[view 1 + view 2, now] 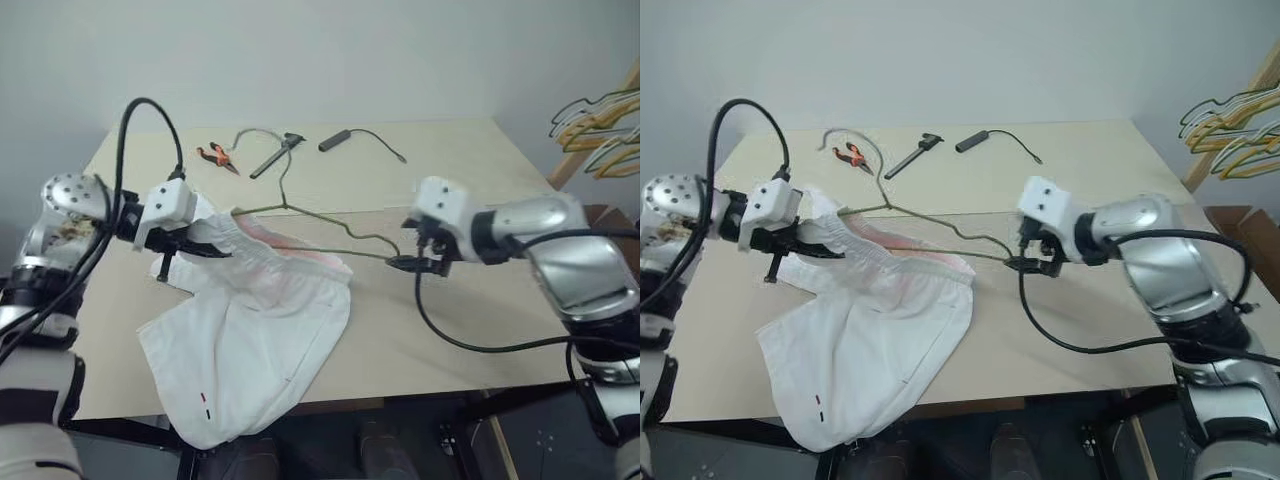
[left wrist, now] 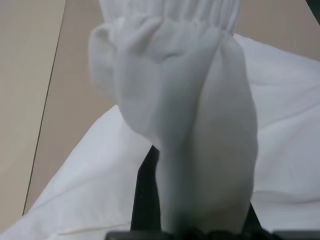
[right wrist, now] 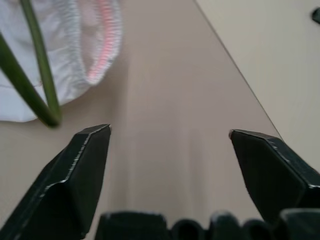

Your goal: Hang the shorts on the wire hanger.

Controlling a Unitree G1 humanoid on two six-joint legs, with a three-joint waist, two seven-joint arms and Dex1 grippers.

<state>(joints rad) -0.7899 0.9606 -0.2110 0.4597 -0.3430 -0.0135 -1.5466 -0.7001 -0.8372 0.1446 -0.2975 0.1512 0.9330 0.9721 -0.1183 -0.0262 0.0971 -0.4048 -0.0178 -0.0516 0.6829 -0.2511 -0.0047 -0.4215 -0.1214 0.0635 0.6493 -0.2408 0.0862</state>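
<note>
shorts (image 1: 250, 330): white, lower left of centre on the tabletop (image 1: 470, 300); waistband end lifted at left, rest draped flat toward the lower edge.
hanger (image 1: 330, 235): thin wire, centre of frame; hook points up toward the tools, lower bar runs across the waistband, so one end looks threaded into the waist opening.
left gripper (image 1: 190, 245): left of frame, closed on the gathered waistband; wrist view shows a fold of cloth pinched between its fingers. Likely holds the waist open and up so the wire can slide through.
right gripper (image 1: 412, 262): right of centre, at the hanger's right corner; jaws wide apart in the wrist view, nothing between them, wire just beside the left finger (image 3: 75, 175). Looks let go or not yet gripped.
stage: mid-task guess; shorts partly on, not hung.
risk: unheld hanger may shift if the left arm pulls the cloth.
other: pliers (image 1: 215, 156), black tool (image 1: 275, 156), cable (image 1: 365, 138) at top centre; coloured hangers (image 1: 600, 125) far right.
</note>
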